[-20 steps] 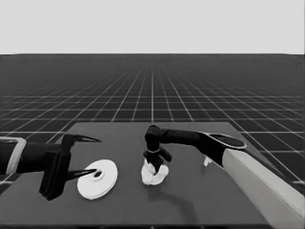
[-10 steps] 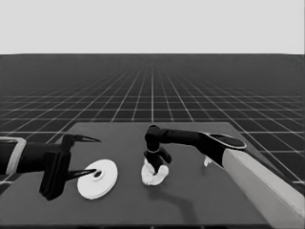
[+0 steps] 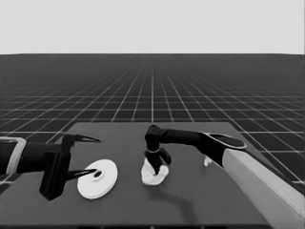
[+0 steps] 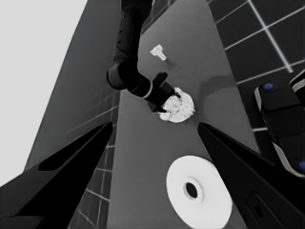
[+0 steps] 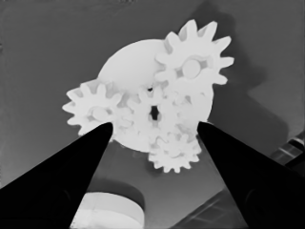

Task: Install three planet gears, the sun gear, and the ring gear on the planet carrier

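Dark table: larger round part flat at its 8 o'clock, smaller round part near centre carrying four toothed gears, thin white piece alone at 3 o'clock.

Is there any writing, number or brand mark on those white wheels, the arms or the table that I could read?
None. No word, number or sign shows on the larger round part, the smaller round part with its gears, the thin white piece or the table.
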